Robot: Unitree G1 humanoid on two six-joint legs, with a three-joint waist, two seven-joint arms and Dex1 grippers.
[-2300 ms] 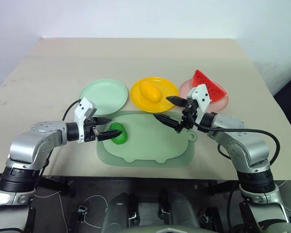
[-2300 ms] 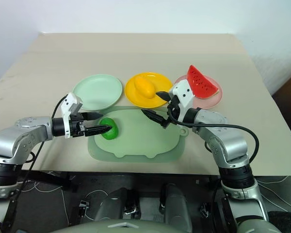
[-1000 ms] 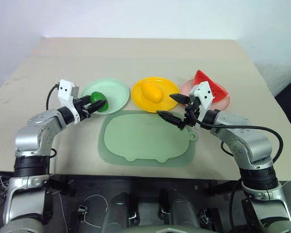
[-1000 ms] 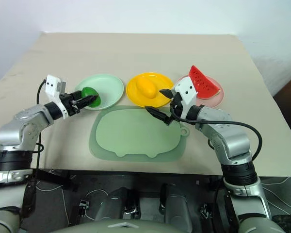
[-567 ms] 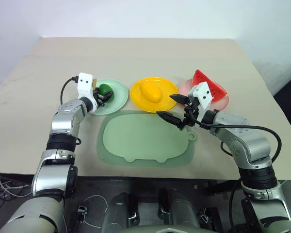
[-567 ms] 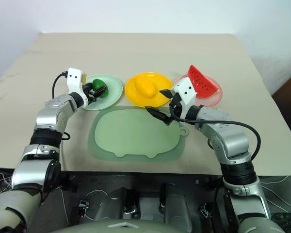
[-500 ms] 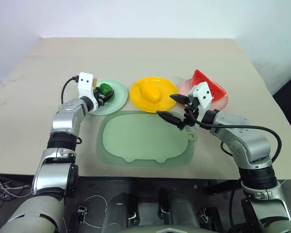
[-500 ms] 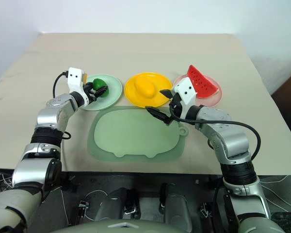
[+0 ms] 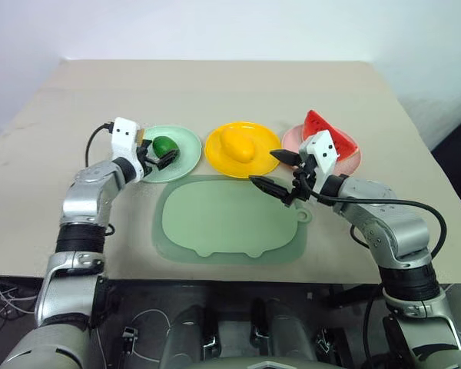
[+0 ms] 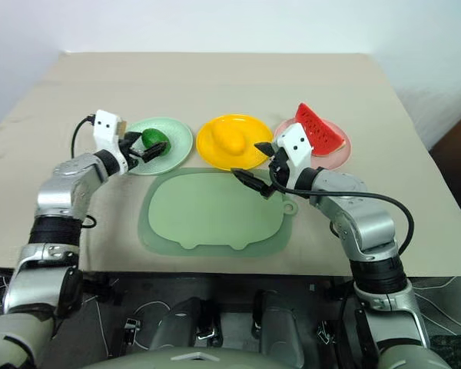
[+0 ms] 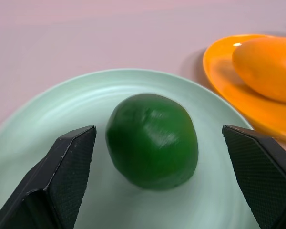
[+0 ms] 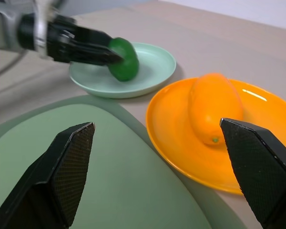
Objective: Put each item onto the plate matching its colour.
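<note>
The green lime rests on the mint green plate. My left gripper is open around the lime, and its two fingers stand clear of it on either side. A yellow mango lies on the yellow plate. On the pink plate sits the red watermelon wedge. My right gripper hangs open and empty over the near edge of the yellow plate, above the far right part of the tray.
A large green rounded tray with a small tab lies on the tan table, in front of the three plates and between my arms. The table's near edge runs just below the tray.
My left gripper, which held the lime shut over the mint plate, has opened and left the lime lying on the plate. The right arm has not moved.
</note>
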